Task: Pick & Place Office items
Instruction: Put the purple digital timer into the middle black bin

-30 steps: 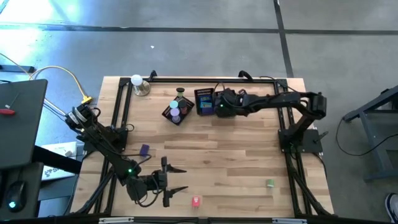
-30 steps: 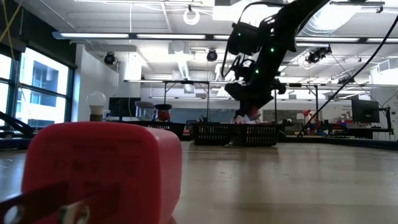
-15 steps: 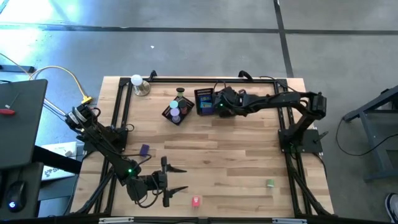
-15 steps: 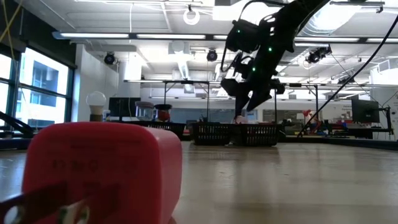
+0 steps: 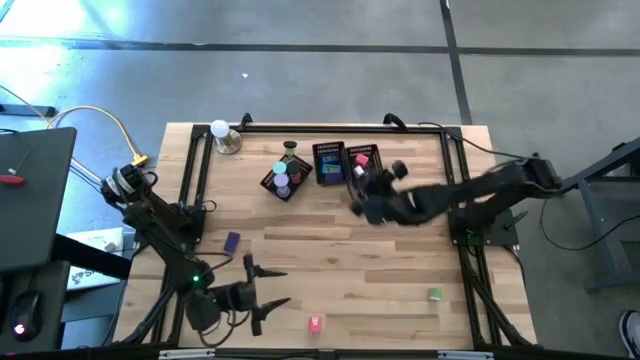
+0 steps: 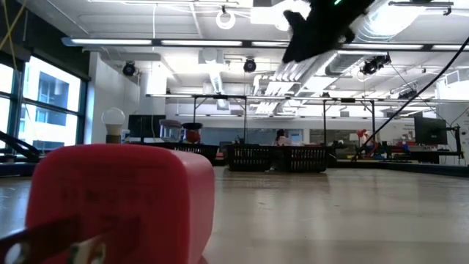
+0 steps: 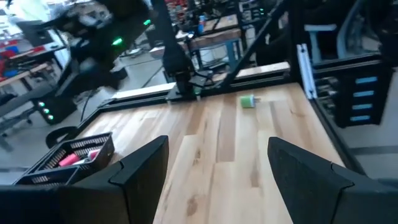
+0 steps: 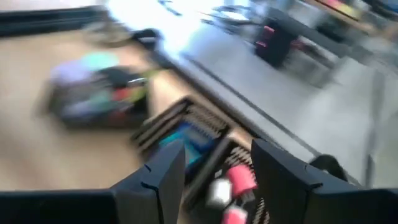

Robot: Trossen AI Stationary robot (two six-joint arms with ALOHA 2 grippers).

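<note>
— Black right gripper point(image 5: 362, 190): holding anything?
— No. Fingers apart, empty, near the basket point(image 5: 362, 160) with pink pieces point(image 8: 239, 180). Blurred.
— Left gripper point(image 5: 262, 287)?
— Apart, empty, in the air left of the red block point(image 5: 315, 323).

No legible text, label, brand, number or sign on anything in any view.

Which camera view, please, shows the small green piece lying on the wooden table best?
The left wrist view: the small green piece lies unobstructed on the boards. The high view shows it only as a speck by the table edge; the low and right wrist views miss it.
</note>
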